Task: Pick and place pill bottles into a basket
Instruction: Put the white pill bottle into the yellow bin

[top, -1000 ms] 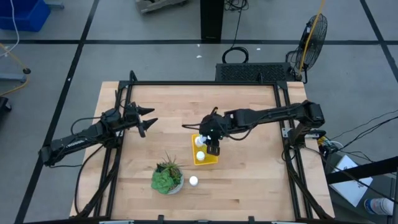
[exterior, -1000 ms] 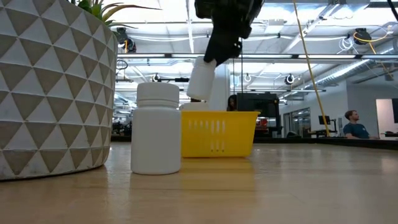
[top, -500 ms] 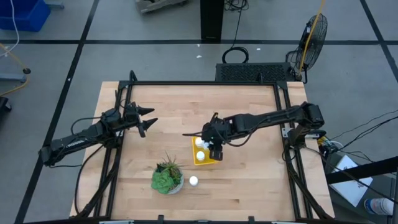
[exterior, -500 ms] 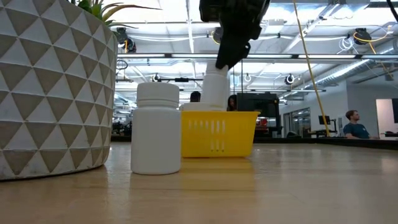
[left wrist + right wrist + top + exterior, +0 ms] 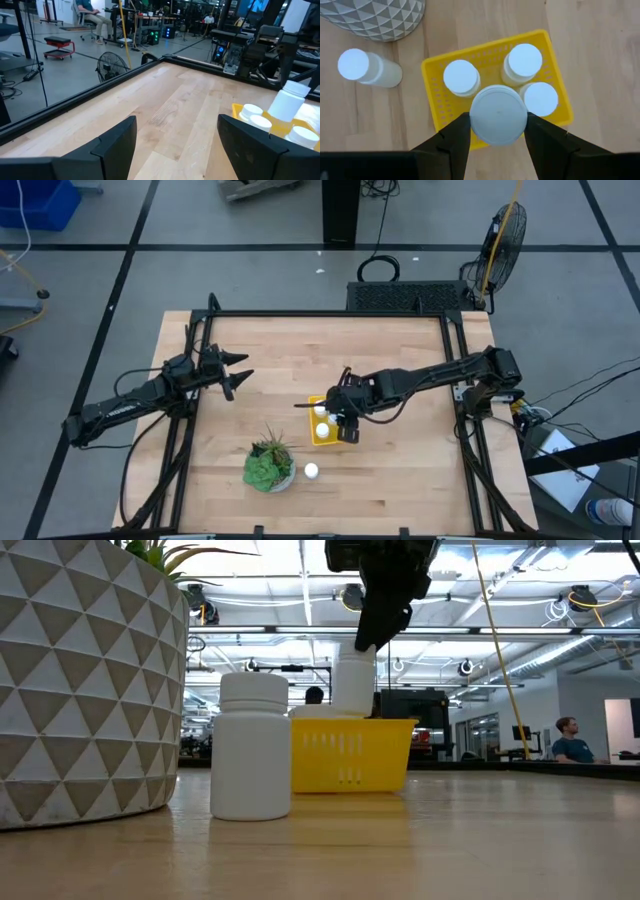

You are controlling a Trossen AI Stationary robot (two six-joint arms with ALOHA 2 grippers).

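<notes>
Over the table centre, the right gripper (image 5: 347,427) is above the basket (image 5: 436,107), clamped on a pill bottle (image 5: 498,114); three bottles (image 5: 461,77) already inside. Release likely imminent. Left gripper (image 5: 235,371) waits spread, well apart. One last bottle (image 5: 311,471) stands beside the plant (image 5: 268,467).

Five pill bottles in all: three standing inside the one yellow basket (image 5: 432,75); a fourth (image 5: 498,115) held over it between the right gripper (image 5: 498,131) fingers; a fifth (image 5: 366,68) alone on the table beside the single potted plant (image 5: 268,467); two arms, two grippers.
</notes>
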